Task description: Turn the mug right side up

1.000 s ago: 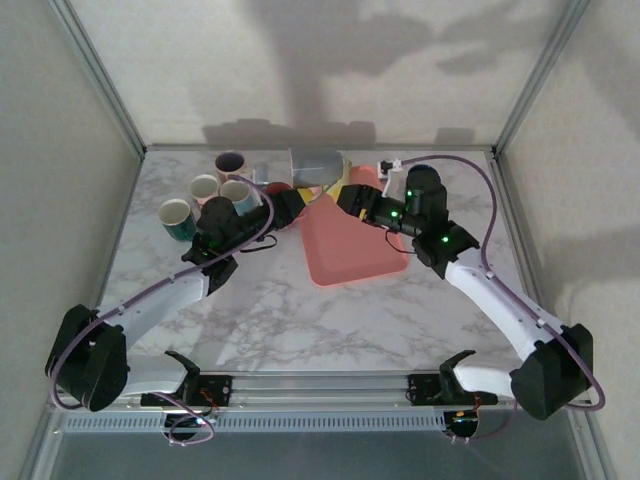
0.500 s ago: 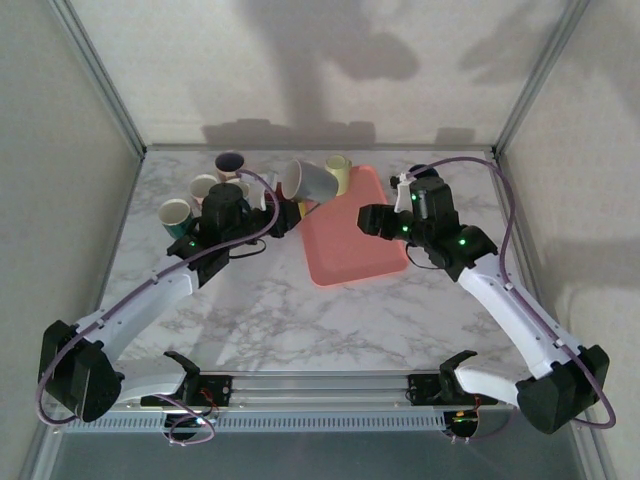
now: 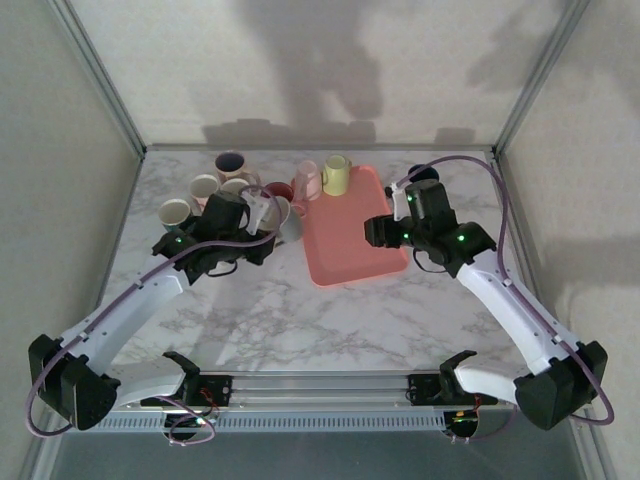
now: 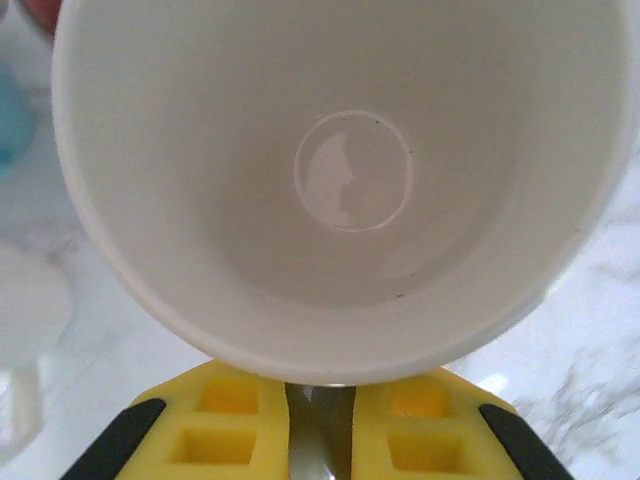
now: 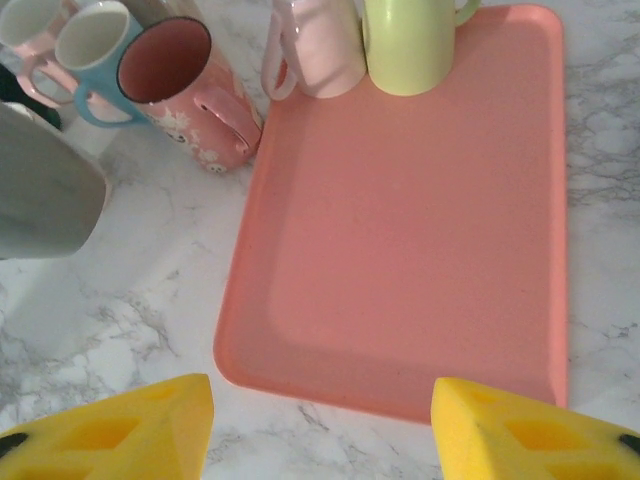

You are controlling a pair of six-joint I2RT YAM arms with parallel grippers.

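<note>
You've got a salmon-pink rectangular tray [image 5: 420,230] flat on the white marbled tabletop [image 3: 300,320]. A pale pink mug [image 5: 318,45] and a yellow-green mug [image 5: 408,45] stand side by side at its far edge; just left sits a flowered pink mug [image 5: 180,85], dark red inside.

A: What sort of place was it?
B: Lab test cell, not a home. White marble-look tabletop [image 3: 330,320] boxed in by plain pale wall panels [image 3: 300,70] & silver metal frame posts [image 3: 98,78].
A: Anything else?
B: White-and-black left robot arm [image 3: 130,305] & right one [image 3: 510,310], bolted by a metal rail [image 3: 320,385].
</note>
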